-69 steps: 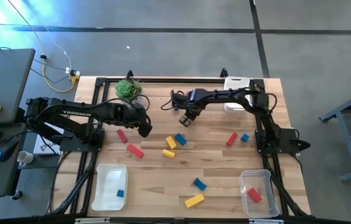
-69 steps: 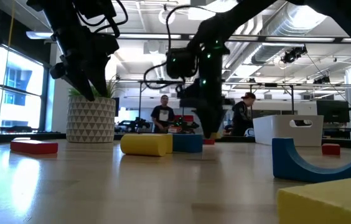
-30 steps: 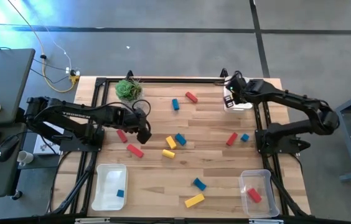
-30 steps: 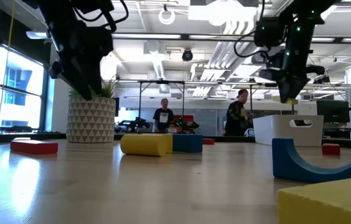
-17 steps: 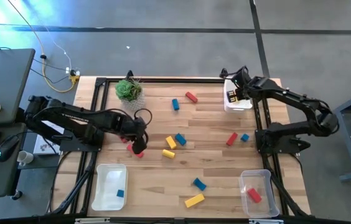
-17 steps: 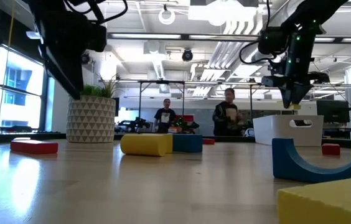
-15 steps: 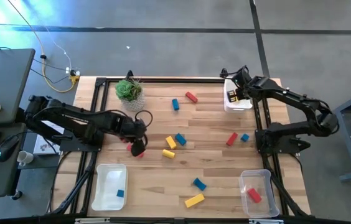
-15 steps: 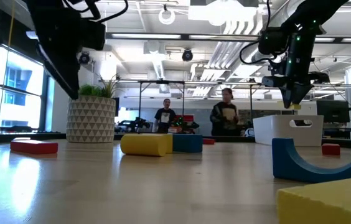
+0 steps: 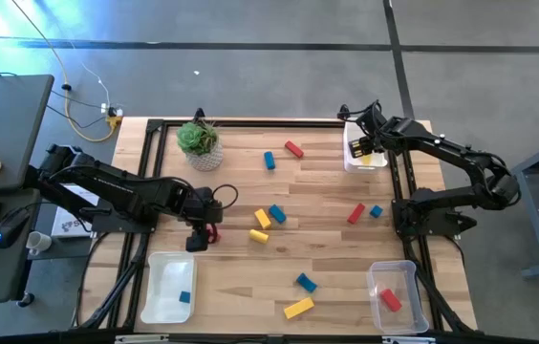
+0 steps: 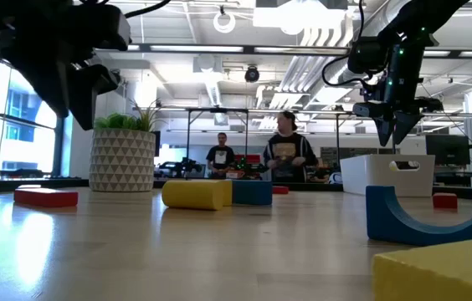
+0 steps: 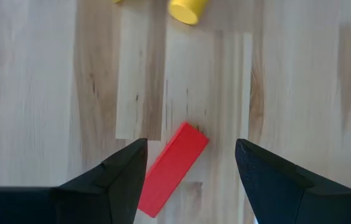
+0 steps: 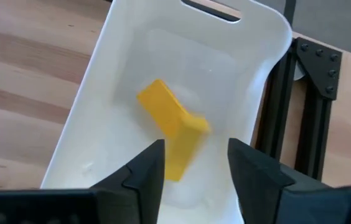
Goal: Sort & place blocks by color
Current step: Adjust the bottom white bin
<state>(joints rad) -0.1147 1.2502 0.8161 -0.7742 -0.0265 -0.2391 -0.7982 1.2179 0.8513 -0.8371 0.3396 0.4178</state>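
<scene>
Reaching low across the tabletop [image 9: 327,239], left hand [image 11: 188,168] points down, fingers spread wide and empty, red block [image 11: 172,168] directly beneath between them. Right hand [image 12: 194,165] hangs over white tray [image 12: 119,81], fingers parted, yellow block [image 12: 172,124] lying loose below.

Both arms were dark, near-black jointed links with black cables looping beside them. The left arm [image 9: 121,188] lay at the high view's left, the right arm [image 9: 451,162] at its right, faint green lights showing on its wrist in the low view's upper right.
</scene>
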